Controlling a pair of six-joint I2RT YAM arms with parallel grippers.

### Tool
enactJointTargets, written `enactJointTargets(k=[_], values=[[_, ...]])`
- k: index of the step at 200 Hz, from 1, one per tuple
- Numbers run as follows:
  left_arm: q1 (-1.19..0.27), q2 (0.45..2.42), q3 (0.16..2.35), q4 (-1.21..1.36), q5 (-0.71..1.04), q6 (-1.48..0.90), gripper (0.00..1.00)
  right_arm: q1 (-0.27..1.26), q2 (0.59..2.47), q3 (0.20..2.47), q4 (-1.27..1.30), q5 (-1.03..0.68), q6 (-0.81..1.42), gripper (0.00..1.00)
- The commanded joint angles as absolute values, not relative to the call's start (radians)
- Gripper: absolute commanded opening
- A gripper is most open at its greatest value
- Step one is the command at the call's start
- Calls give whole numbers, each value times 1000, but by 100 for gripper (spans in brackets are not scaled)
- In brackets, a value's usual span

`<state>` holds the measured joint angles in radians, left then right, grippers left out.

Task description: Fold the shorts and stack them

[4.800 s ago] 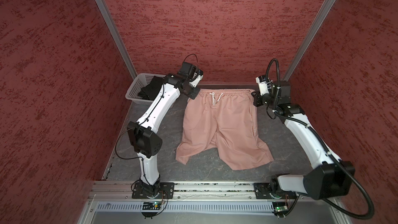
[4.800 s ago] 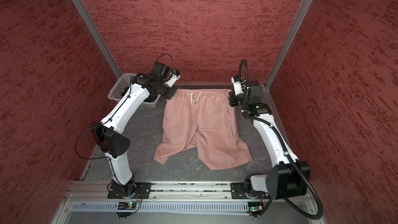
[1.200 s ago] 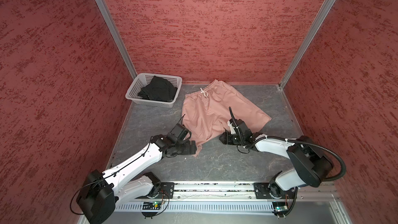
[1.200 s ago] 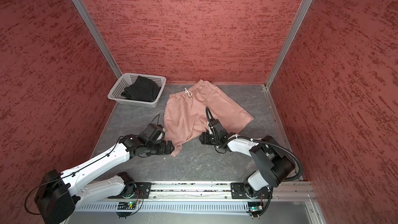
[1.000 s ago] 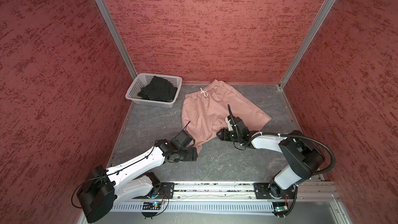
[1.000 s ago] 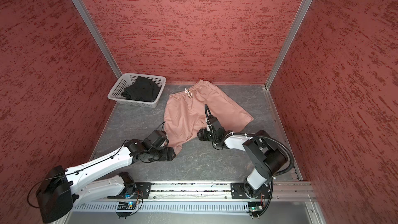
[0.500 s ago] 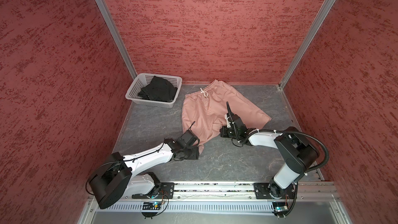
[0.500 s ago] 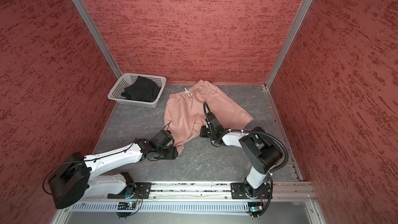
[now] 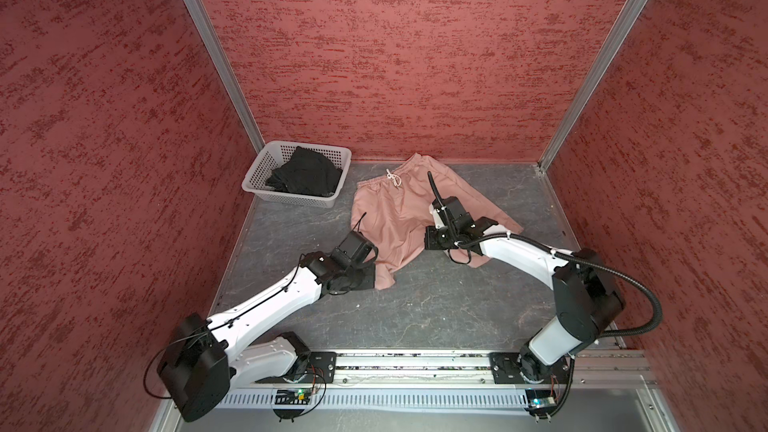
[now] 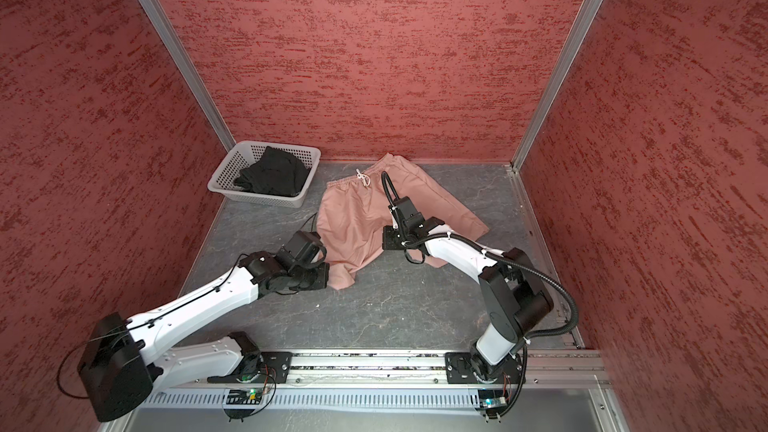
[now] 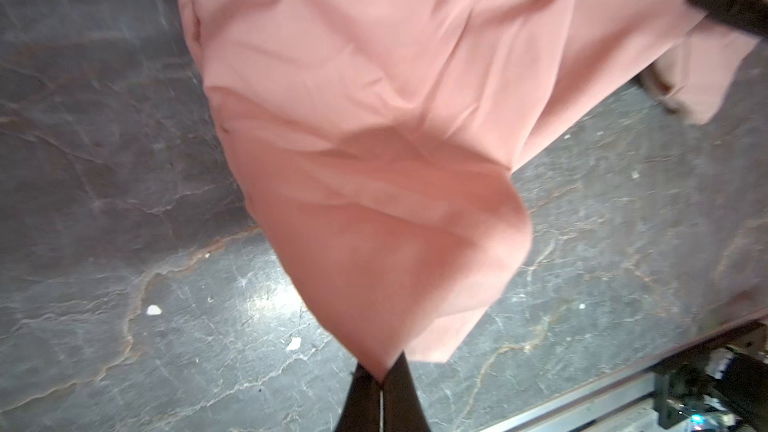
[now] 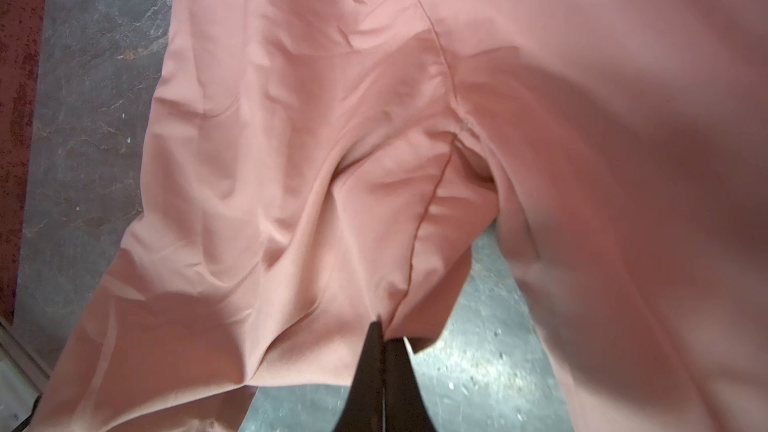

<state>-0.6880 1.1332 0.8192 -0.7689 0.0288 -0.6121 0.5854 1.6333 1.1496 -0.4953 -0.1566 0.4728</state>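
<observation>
Grey tabletop point(image 9: 436, 305), red walls | left gripper point(image 11: 380, 372) pinched fully closed on pink shorts point(image 9: 395, 218) hem corner | right gripper point(image 12: 380, 329) clamped on their inner-leg seam | black shorts point(image 9: 305, 174) in white basket point(image 9: 291, 200), far-left corner, apart

Two pairs of shorts were counted: one pair of pink shorts point(image 9: 390, 218) and one pair of black shorts point(image 9: 305, 176). One white drawstring point(image 9: 392, 177) was present. One basket point(image 9: 291, 201) was present. Two arms were counted, fitted with two grippers: one left gripper point(image 11: 380, 371) and one right gripper point(image 12: 382, 338).
</observation>
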Motion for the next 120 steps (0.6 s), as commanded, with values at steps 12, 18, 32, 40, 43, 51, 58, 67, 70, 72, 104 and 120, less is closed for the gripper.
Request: enactJointTargets(k=[12,18,32,40,43,51,58,67,70,72,104,120], values=[[-621,1102,893,-979,93,-584,0,581,1627,1290,-943,-177,372,0],[-615,1101,893,-988,97,-585,0,581,1630,1297,-957,-180,371,0],[-602,1104,887,-992,108,-584,0,581,1645,1301,-944,-216,363,5],[-597,1110,879,-986,116,-581,0,581,1660,1298,-919,-249,359,12],[-597,1112,874,-982,120,-582,0,581,1668,1298,-911,-258,359,15],[-596,1119,865,-973,136,-580,0,583,1692,1298,-891,-278,357,26],[-596,1126,861,-973,147,-582,1,584,1709,1297,-869,-289,360,31],[-598,1133,857,-983,153,-587,8,587,1717,1288,-817,-300,364,37],[-598,1133,854,-987,150,-589,10,589,1717,1284,-792,-307,364,43],[-599,1132,852,-991,147,-591,11,591,1715,1280,-773,-312,364,45],[-582,1103,843,-994,116,-608,54,638,1673,1192,-451,-414,414,56],[-581,1092,844,-998,107,-626,56,650,1627,1141,-420,-359,438,58]])
